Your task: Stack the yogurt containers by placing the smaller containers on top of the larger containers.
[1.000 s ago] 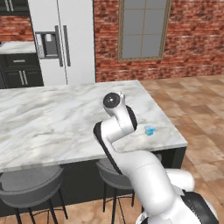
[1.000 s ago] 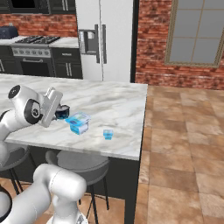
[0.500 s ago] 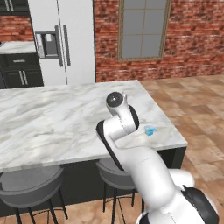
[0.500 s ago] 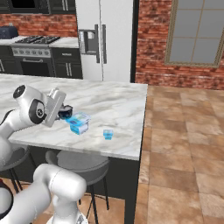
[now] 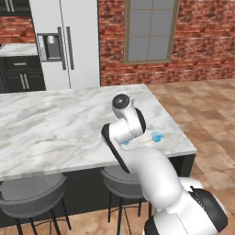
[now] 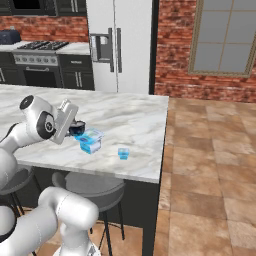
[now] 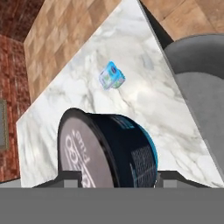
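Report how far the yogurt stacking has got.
Nothing is stacked yet. In hand: the claw is shut on the dark round cup, carried just beside the large light-blue tub on the marble counter. Left: set the cup on that tub, then deal with the tiny light-blue tub, which stands alone.

In the left base view the arm's own elbow covers most of the larger light-blue tub (image 5: 125,142); only a blue sliver shows beside the tiny tub (image 5: 157,137), and the dark cup is hidden there. In the right base view the tool (image 6: 76,128) is masked by the hand, so its jaws cannot be read, and the dark cup (image 6: 77,128) peeks out just behind the larger tub (image 6: 90,140). In the hand view the cup (image 7: 109,148) is cut by the bottom edge, with a finger showing on each side, and its label is blurred.
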Available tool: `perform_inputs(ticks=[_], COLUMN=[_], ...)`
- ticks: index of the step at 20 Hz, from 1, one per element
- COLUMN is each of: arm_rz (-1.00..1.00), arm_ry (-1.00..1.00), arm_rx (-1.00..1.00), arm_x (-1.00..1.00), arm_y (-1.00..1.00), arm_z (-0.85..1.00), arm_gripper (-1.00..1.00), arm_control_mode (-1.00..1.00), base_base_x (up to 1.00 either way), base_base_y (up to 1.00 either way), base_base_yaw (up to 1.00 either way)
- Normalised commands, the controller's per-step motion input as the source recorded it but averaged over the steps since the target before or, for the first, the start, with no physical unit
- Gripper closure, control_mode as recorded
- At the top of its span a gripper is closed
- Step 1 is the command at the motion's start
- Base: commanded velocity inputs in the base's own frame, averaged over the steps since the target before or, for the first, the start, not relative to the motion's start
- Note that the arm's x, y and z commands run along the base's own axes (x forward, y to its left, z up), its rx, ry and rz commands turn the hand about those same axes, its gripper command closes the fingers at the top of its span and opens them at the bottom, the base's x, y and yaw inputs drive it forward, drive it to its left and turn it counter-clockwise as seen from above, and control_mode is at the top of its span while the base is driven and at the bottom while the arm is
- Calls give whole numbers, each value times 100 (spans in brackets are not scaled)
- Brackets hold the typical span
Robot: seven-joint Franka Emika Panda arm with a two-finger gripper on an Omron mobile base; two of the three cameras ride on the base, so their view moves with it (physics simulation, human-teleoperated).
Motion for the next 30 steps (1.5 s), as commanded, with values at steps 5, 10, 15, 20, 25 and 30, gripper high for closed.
perform_inputs(ticks=[5, 10, 15, 20, 25, 30], arm_rz=[-10, -9, -7, -7, -7, -7], arm_ry=[-1, -4, -9, -7, -3, 0], arm_rx=[10, 8, 7, 5, 6, 6], arm_x=[5, 11, 12, 14, 9, 7], arm_y=[14, 14, 13, 11, 10, 11], arm_z=[-12, -11, -9, -8, -7, -8], arm_gripper=[100, 100, 100, 100, 100, 100], arm_control_mode=[-100, -100, -100, -100, -100, -100], base_base_x=[0, 0, 0, 0, 0, 0], base_base_y=[0, 0, 0, 0, 0, 0], base_base_yaw=[0, 0, 0, 0, 0, 0])
